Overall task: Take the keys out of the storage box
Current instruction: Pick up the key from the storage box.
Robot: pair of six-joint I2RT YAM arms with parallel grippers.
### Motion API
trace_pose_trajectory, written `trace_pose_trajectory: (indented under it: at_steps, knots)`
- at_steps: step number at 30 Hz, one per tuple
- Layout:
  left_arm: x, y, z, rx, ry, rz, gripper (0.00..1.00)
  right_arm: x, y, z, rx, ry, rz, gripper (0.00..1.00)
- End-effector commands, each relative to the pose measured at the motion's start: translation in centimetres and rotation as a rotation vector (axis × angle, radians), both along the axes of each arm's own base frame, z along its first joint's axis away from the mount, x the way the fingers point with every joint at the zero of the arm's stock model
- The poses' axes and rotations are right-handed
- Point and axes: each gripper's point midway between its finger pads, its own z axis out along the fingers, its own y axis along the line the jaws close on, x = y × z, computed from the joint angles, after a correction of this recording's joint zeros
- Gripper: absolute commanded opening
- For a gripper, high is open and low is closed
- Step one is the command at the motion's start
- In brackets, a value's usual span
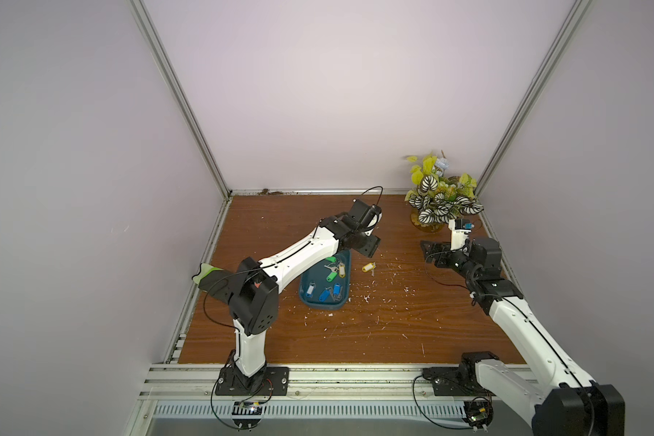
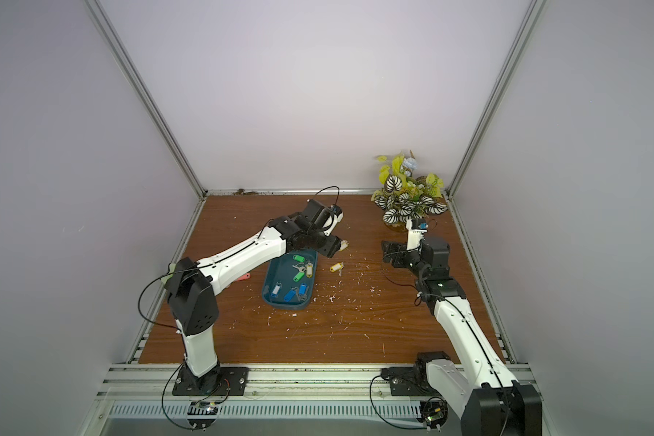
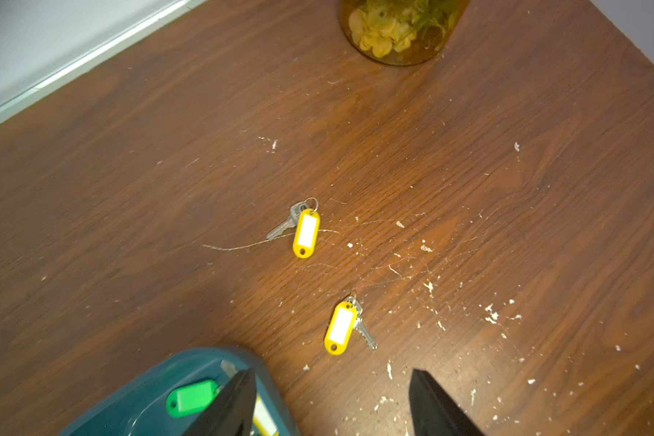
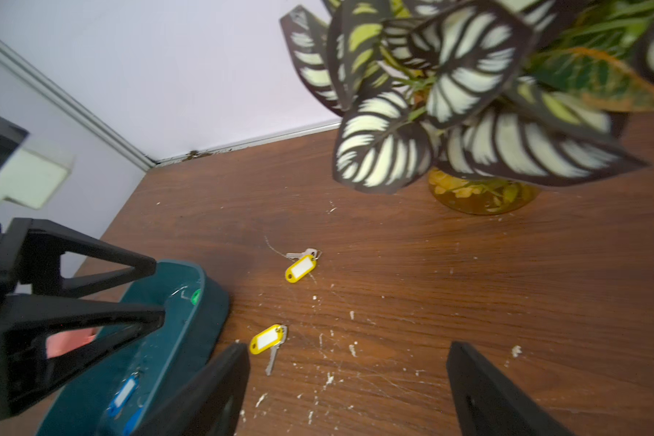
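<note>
Left fingers (image 3: 235,404) and right fingers (image 4: 212,392) both apart, empty; some keys (image 1: 332,276) in the storage box (image 1: 315,275), two beside it.
Brown tabletop (image 1: 355,332), scratched, white flecks all over. Potted plant (image 1: 440,196) in the far right corner. Teal box sits left of centre under my left arm. My left pair hovers at the box's far end, nothing between them. My right pair is off to the right of the box, near the plant, above bare wood. On the tabletop by the box's far right corner: a yellow-tagged key (image 3: 306,232) and a second yellow-tagged key (image 3: 340,327), not touching. In the box: green-tagged keys (image 1: 330,259), blue-tagged keys (image 1: 324,294), one more yellow tag.
</note>
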Motion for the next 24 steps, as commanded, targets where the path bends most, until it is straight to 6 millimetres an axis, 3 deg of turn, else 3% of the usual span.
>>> trace_pose_trajectory:
  at_steps: [1,3,4,10,16,20,24]
  knots:
    - [0.7,4.6,0.5,0.037,-0.020,0.129,0.75,-0.3,3.4,1.0,-0.012,0.040,0.120,0.87]
    - [0.6,6.7,1.7,0.005,-0.045,0.194,0.80,-0.1,5.2,0.9,-0.058,0.068,0.158,0.86]
    - [0.0,8.0,1.1,-0.001,-0.037,0.223,0.82,-0.1,6.3,0.7,-0.082,0.087,0.183,0.85]
    - [-2.2,14.5,1.8,-0.171,-0.082,0.424,0.96,0.9,12.4,-0.4,-0.149,0.195,0.314,0.73]
    - [-4.8,20.2,-0.1,-0.333,-0.025,0.582,0.99,2.1,17.9,-1.9,-0.279,0.260,0.411,0.65]
    - [-6.6,21.3,-2.7,-0.370,0.049,0.615,0.99,3.0,20.8,-2.5,-0.348,0.280,0.447,0.63]
    - [-8.2,20.4,-5.7,-0.409,0.148,0.586,0.98,3.6,24.0,-3.7,-0.436,0.305,0.490,0.61]
